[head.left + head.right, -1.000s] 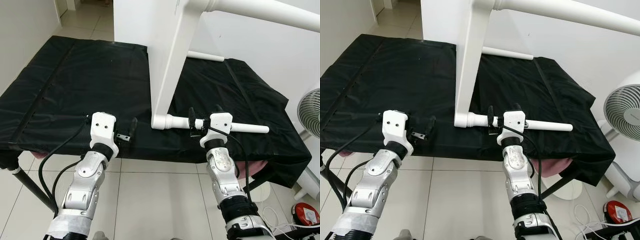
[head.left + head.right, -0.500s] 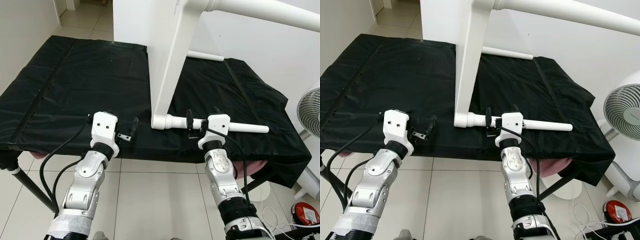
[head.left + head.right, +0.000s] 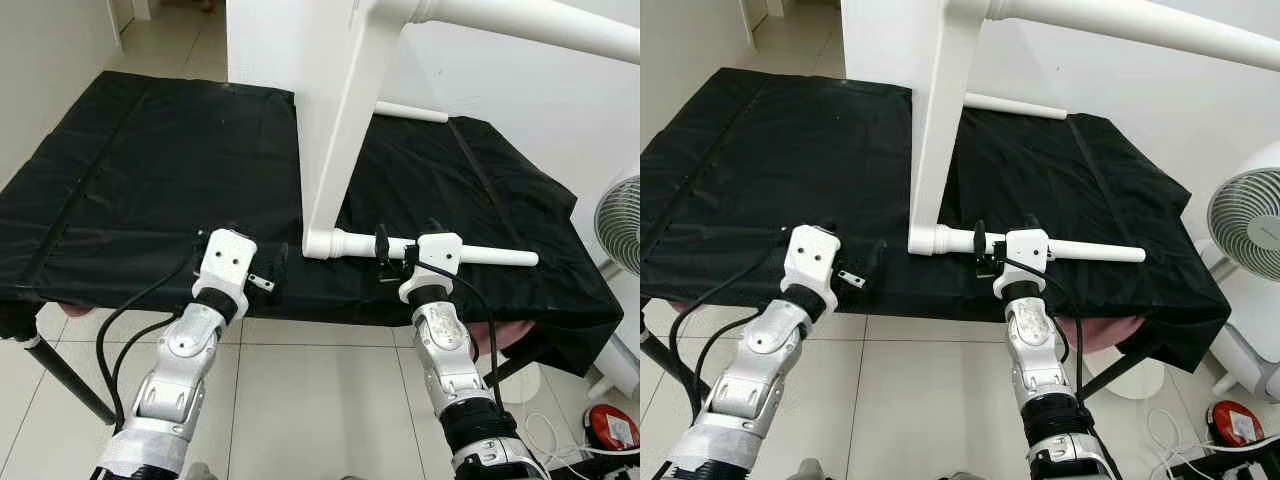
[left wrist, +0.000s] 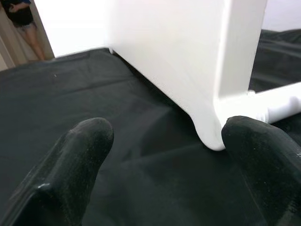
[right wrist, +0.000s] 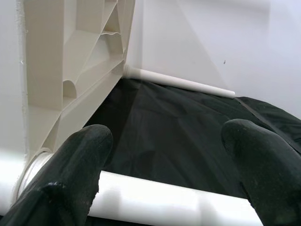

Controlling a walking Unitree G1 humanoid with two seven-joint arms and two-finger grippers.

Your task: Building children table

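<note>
With my right gripper over the near table leg (image 3: 440, 249), I note its two black fingers (image 5: 70, 174) stand apart along the white tube, both on the same side of it, not clamped on it; I judge this placement is meant to steady or turn the leg where it enters its socket in the tabletop panel (image 3: 335, 120). My left gripper (image 3: 276, 272) is likewise spread, hovering just above the black cloth (image 3: 140, 170) near the panel's lower corner, seemingly ready to brace that corner. The panel stands on edge on the cloth-covered work table, which keeps the legs horizontal and reachable; a second leg (image 3: 410, 112) projects at the far side and a third (image 3: 530, 25) crosses overhead. Whether the near leg is fully seated cannot be determined. The panel's top and the overhead leg's ends are cut off, as is a fan (image 3: 622, 225) at my right.
</note>
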